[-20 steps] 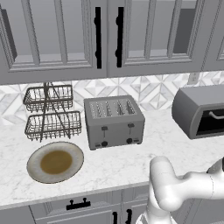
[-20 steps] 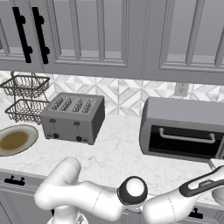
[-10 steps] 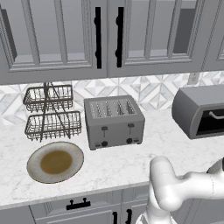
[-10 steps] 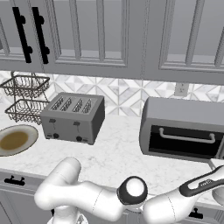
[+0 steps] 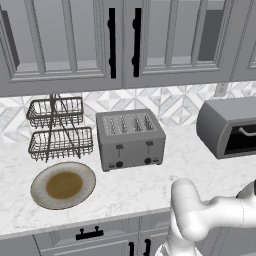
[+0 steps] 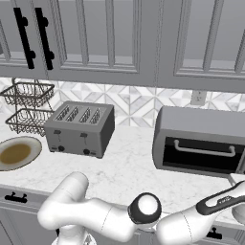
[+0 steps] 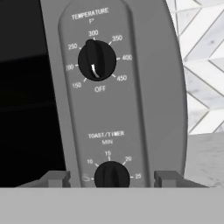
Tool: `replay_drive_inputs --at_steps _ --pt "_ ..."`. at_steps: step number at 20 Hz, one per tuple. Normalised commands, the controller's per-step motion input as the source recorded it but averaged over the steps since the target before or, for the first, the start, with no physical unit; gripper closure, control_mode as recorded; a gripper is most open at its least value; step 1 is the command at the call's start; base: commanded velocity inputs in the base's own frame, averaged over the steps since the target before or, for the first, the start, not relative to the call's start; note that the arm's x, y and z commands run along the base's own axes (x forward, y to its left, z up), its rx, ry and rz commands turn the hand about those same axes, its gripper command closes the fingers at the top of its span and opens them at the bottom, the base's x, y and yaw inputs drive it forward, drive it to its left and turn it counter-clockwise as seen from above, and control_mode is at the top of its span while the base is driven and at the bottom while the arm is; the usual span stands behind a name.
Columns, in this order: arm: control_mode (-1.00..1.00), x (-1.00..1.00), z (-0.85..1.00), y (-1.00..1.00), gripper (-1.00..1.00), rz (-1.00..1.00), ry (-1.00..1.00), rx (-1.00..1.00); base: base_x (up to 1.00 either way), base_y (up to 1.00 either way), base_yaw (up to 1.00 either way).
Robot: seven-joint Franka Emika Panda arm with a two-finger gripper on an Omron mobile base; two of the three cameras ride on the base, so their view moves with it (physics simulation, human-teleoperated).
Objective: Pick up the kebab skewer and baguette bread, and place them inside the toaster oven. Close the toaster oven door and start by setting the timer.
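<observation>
Claw [image 7: 112,179] fingertips stand apart, straddling the timer knob [image 7: 112,175], contact unclear.

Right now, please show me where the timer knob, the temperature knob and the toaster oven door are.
timer knob [image 7: 112,174], hand view, knob face.
temperature knob [image 7: 96,60], hand view, knob centre.
toaster oven door [image 6: 201,157], right base view, dark glass.

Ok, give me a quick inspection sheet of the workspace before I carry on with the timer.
Surface: marble counter, bare in front of the toaster.
Job's things: toaster oven, toaster oven door shut; timer knob straight ahead of the hand, temperature knob above it.
Clutter: four-slot toaster, plate with nothing on it, wire basket rack.
Grippers: gripper, fingertips either side of the timer knob, not touching it.
Cables: nothing seen.
Surroundings: grey cabinets, patterned tile backsplash.
</observation>
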Motion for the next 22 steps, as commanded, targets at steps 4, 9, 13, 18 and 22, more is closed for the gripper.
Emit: replay_drive_inputs --at_steps 4,9,13,18,22 --pt "-1.0 0.0 0.0 0.0 1.0 0.0 0.0 0.0 0.0 0.0 0.0" --pt "-1.0 0.0 0.0 0.0 1.0 0.0 0.0 0.0 0.0 0.0 0.0" --pt "-1.0 -0.06 0.0 0.0 1.0 0.0 0.0 0.0 0.0 0.0 0.0" --pt "-1.0 -0.32 0.0 0.0 1.0 0.0 0.0 0.0 0.0 0.0 0.0" --pt "-1.0 -0.31 0.0 0.0 1.0 0.0 0.0 0.0 0.0 0.0 0.0"
